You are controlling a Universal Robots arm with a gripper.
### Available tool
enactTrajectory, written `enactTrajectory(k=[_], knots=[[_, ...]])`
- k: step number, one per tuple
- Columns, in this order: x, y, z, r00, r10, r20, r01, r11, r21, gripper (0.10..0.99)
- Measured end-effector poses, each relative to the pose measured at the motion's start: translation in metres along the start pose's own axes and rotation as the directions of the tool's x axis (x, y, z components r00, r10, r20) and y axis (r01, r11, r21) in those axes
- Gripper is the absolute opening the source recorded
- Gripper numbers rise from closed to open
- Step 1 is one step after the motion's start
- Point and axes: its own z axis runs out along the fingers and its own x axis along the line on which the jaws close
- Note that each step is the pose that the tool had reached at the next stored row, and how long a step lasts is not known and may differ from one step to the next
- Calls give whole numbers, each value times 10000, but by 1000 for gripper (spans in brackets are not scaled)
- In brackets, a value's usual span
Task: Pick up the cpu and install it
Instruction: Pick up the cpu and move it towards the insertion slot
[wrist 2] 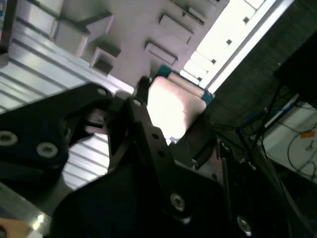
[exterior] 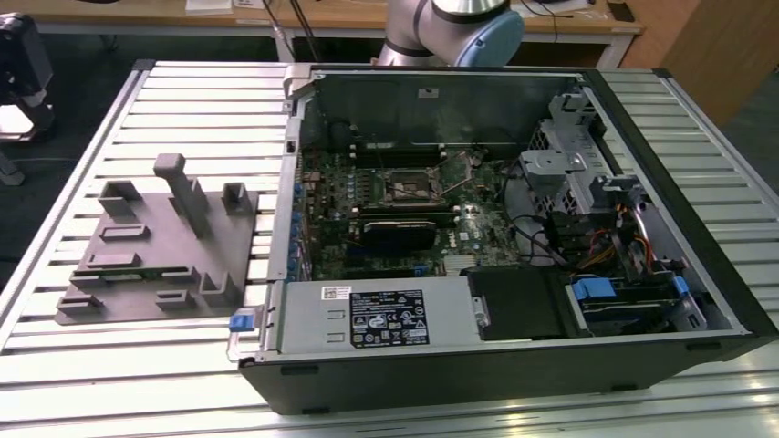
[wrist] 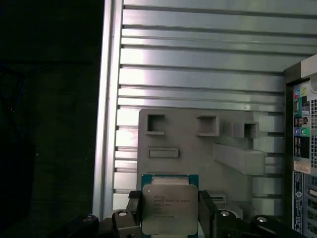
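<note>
table (exterior: pixel 146 365): slatted aluminium bench, everything sits on it

PC case (exterior: pixel 512 379): black tower on its side with the panel off, hogging the 3 o'clock half of the table in the exterior view

robot arm (exterior: pixel 457 27): grey and light-blue joint poking in at 12 o'clock, behind the case

fixture plate (exterior: pixel 159 246): grey plastic with blocks and pockets, flat on the table at 9 o'clock of the case, just beside it

power supply (exterior: pixel 365 315): silver box at 6 o'clock inside the case, with a white barcode sticker and a black sticker full of white print, too small to make out

socket (exterior: pixel 411 187): black square on the motherboard, at 12 o'clock from the power supply

gripper (wrist: pixel 169 198): black two-finger job, clamped on the cpu (wrist: pixel 170 210), with one finger (wrist: pixel 207 210) on each side edge

cpu (wrist 2: pixel 176 106): up in the air between the fingers, well apart from the fixture plate beyond it; silvery lid faces the first wrist camera, and a thin green edge shows in both wrist views

writing: a few lines of dark print on the lid
</note>
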Motion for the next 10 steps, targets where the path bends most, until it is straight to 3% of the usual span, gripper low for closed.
enactTrajectory(k=[3,10], knots=[[-119,-3,9,10000,3,-42,-3,9999,-118,545],[-431,-7,39,10000,3,-50,-4,9999,-116,545]])
